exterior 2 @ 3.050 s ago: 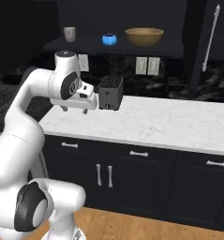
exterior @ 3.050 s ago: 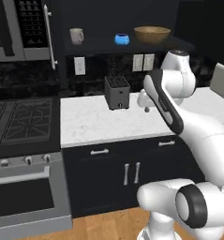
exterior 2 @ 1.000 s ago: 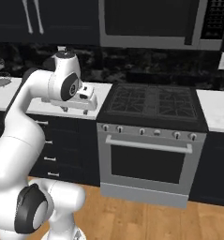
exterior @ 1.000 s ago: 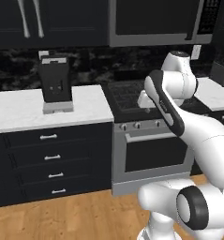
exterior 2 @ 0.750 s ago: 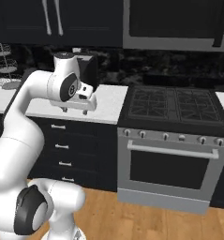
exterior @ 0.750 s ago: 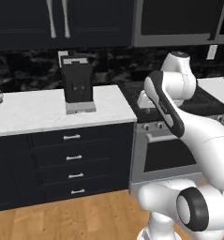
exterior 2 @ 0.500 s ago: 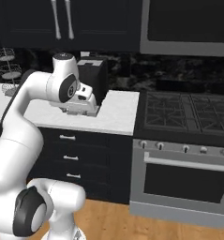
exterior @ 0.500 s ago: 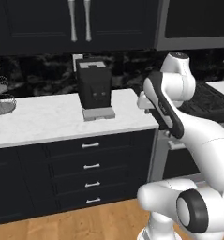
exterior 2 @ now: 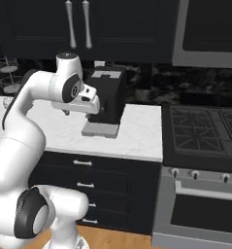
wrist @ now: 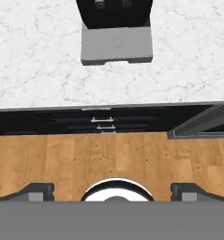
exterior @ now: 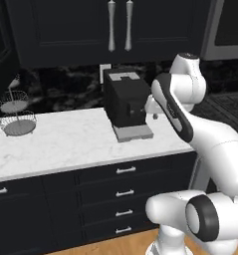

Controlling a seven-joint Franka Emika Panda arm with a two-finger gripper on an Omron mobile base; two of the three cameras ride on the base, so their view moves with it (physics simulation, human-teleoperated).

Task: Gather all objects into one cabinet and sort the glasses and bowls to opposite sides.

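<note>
Two-finger gripper (wrist: 111, 190) spread wide, empty, aimed down past front edge of white marble counter (exterior: 65, 144) at wooden floor; nothing within reach, so likely travel pose.

Black boxy coffee machine (exterior 2: 106, 99) with grey drip tray sits at counter's back edge, against wall.

Wire tiered stand (exterior: 16, 114) near counter's left end.

Task cups, bowl: not seen here. Black upper cabinet, paired silver bar handles (exterior: 119, 25), doors shut; whether target cabinet, cannot tell.

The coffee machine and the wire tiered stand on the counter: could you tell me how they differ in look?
The coffee machine is a solid black box on a grey base; the wire tiered stand is open, thin silver wire with three round baskets. The machine is bulkier; the stand is slender. Both stand upright on the white marble counter.
</note>
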